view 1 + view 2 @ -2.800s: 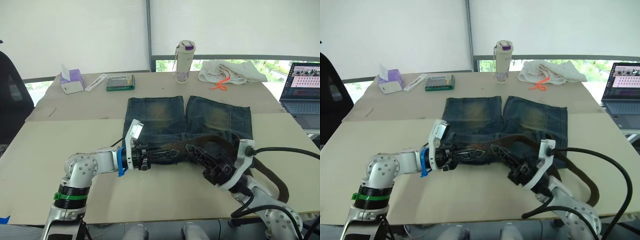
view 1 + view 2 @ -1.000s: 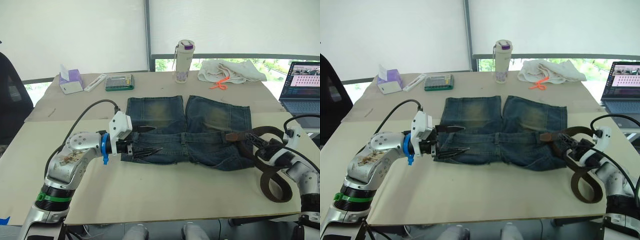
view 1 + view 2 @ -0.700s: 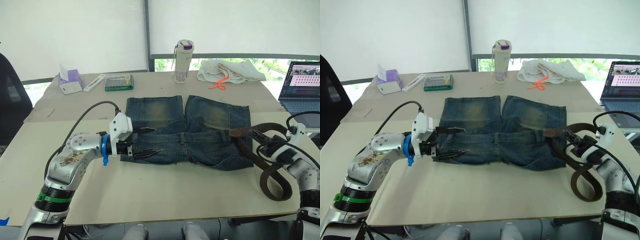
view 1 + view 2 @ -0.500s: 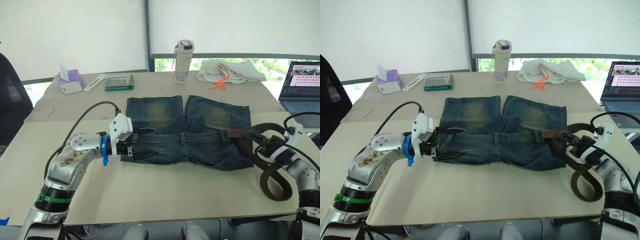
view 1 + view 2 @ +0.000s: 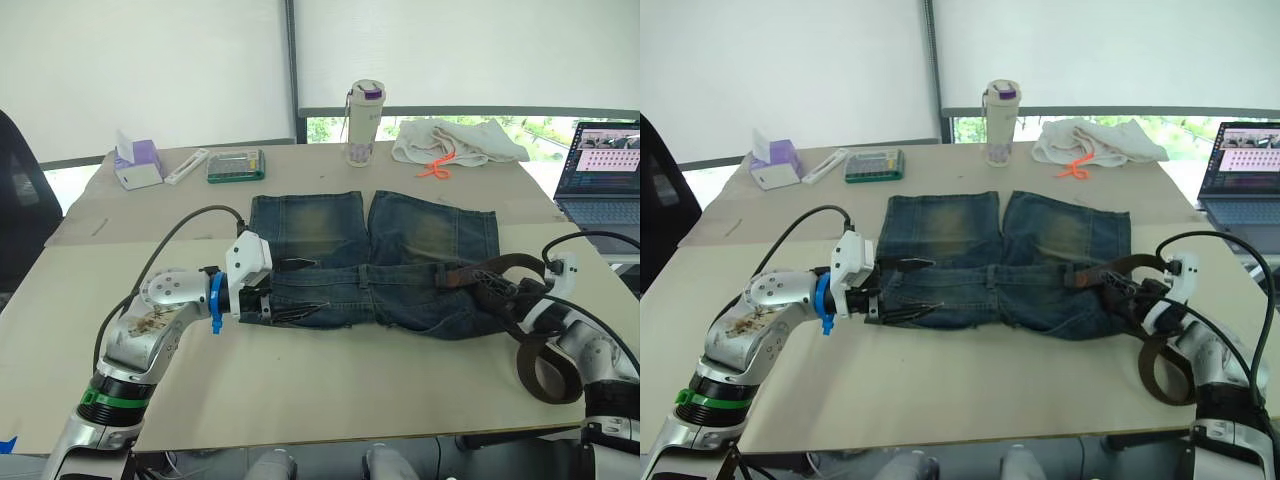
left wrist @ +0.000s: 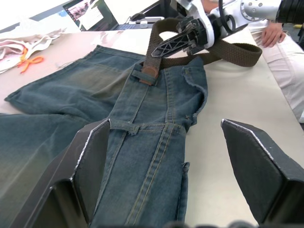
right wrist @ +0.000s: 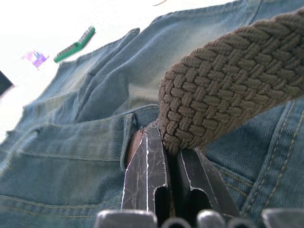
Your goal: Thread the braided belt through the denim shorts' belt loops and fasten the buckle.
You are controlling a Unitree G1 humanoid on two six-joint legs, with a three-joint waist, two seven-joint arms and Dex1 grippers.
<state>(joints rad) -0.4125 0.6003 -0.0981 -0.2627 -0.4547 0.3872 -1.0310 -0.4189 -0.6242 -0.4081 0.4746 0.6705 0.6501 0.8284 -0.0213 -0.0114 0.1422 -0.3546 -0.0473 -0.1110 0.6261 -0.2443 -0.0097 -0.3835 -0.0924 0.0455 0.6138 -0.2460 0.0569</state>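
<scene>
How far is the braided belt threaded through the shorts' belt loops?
Barely threaded: the braided belt tip sits at one waistband loop, the rest coiled beside the denim shorts.

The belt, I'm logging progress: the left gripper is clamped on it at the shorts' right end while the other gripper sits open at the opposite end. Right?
Wrong arm. The right gripper is clamped on the belt at the shorts' right end, as the right wrist view shows; the left gripper sits open at the opposite end.
</scene>
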